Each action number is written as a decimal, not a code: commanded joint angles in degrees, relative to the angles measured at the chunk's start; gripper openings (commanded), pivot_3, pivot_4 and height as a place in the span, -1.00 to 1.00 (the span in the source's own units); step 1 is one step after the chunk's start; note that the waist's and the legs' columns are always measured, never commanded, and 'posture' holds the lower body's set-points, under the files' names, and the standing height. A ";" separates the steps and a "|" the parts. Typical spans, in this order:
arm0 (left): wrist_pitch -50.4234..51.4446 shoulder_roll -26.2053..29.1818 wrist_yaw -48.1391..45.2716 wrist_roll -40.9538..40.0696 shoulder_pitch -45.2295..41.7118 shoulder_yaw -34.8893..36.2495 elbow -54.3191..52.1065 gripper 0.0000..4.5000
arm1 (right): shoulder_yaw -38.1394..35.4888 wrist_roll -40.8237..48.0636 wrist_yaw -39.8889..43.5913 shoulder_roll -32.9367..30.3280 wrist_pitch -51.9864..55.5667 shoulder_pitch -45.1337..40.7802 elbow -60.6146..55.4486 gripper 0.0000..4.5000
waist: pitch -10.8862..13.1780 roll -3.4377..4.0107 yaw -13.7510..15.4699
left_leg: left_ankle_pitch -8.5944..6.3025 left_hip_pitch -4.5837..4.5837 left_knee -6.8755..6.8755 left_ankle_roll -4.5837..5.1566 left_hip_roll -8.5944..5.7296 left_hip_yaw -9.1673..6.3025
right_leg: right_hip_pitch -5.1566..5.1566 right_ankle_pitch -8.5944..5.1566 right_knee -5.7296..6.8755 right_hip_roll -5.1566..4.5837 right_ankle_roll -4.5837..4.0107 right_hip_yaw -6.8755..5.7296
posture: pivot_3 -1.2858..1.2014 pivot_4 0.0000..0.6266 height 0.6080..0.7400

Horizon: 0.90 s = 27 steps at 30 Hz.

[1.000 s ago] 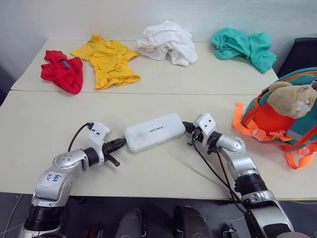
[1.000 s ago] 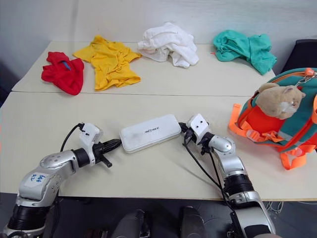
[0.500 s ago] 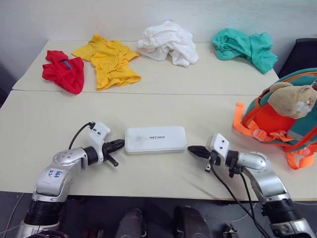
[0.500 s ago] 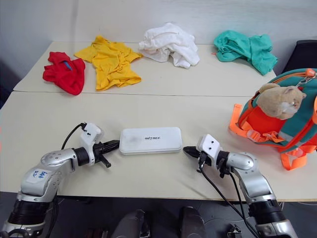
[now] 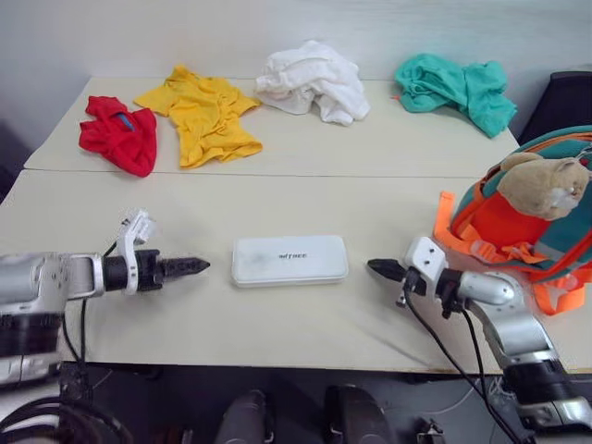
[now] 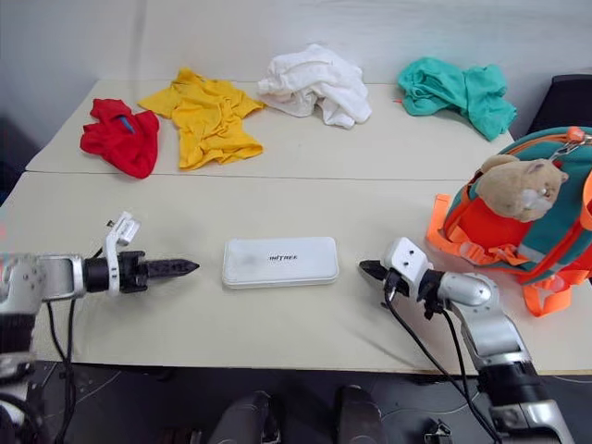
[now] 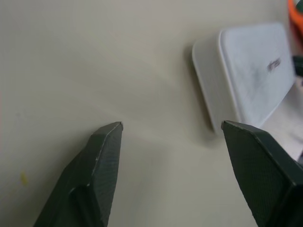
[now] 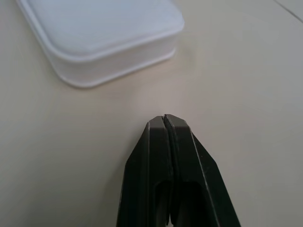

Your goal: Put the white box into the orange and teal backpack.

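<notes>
White box (image 5: 289, 260) lies flat at lower centre of the head view, on the near table (image 5: 305, 324), long side running left-right, small dark lettering on top. Nothing touches it.

Left gripper (image 5: 196, 265) sits to the box's left, lower left of frame, tips pointing at the box's short end w/ a gap of bare table between. In the left wrist view its two fingers (image 7: 102, 161) stand wide apart, released, nothing between them but tabletop; box's end shows past the tips toward upper right of that view. Can't tell from the head view alone whether the tips rest on the table or hang just above it.

Right gripper (image 5: 375, 267) is at lower right-centre, pointing left at the box's other short end, also apart from it. Right wrist view shows its fingers (image 8: 158, 142) pressed together, clenched on nothing, box corner ahead at upper left of that view.

Orange and teal backpack (image 5: 518, 231) stands at the right edge, well apart from the box, orange straps trailing onto the table, tan plush animal (image 5: 546, 185) on its upper front.

Far table (image 5: 370, 139), across the top of frame, l. to r.: red garment (image 5: 118, 132), yellow garment (image 5: 202, 113), white cloth (image 5: 313, 80), teal garment (image 5: 455, 88).
</notes>
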 commanded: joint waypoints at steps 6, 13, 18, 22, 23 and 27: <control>6.35 -7.89 1.14 -3.03 -8.37 -3.23 11.12 0.52 | 4.13 -2.39 0.62 4.59 -4.72 -6.78 6.69 -1.00 | 0.01 -0.04 0.32 | 0.03 -0.08 0.09 0.04 -0.05 0.03 | -0.01 -0.02 -0.03 0.04 0.05 0.03 | 0.03 -0.52 1.00; 6.35 -12.53 4.45 -6.56 -9.18 -2.24 12.84 0.52 | 5.07 -2.68 0.88 6.41 -5.69 -6.42 6.55 -1.00 | 0.00 -0.06 0.73 | 0.06 -0.07 0.16 0.03 -0.04 0.01 | 0.02 -0.02 0.01 0.02 0.07 0.04 | 0.03 -0.52 1.00; 6.35 -13.00 7.49 -9.62 -8.50 3.74 10.94 0.02 | 3.22 -1.31 1.32 5.21 -5.57 -4.61 5.07 -1.00 | 0.02 -0.10 0.76 | 0.06 -0.09 0.15 0.02 -0.04 0.00 | 0.01 -0.02 -0.02 0.02 0.07 0.03 | 0.03 -0.52 1.00; 6.35 -9.49 7.59 -18.09 -3.82 3.08 4.85 -0.43 | -3.40 5.39 2.47 3.89 -7.82 -0.20 0.70 -1.00 | 0.03 -0.10 0.69 | 0.05 -0.08 0.11 0.00 -0.02 -0.02 | 0.01 -0.02 -0.04 0.01 0.07 0.04 | 0.03 -0.52 1.00; 6.35 -8.42 7.65 -19.98 -2.17 2.94 2.31 -0.44 | -6.22 8.29 2.94 3.51 -8.06 1.85 -1.45 -0.92 | 0.03 -0.10 0.67 | 0.04 -0.08 0.10 -0.01 -0.02 -0.02 | 0.01 -0.02 -0.05 0.01 0.07 0.05 | 0.03 -0.52 1.00; -1.00 -7.39 4.27 -20.89 7.66 7.61 -14.19 -0.44 | -17.67 19.70 5.26 -0.58 -2.09 15.67 -11.52 -0.47 | 0.04 -0.10 0.99 | 0.02 -0.08 0.02 -0.04 -0.01 -0.11 | 0.05 -0.02 -0.16 0.01 0.07 0.07 | 0.03 -0.52 1.00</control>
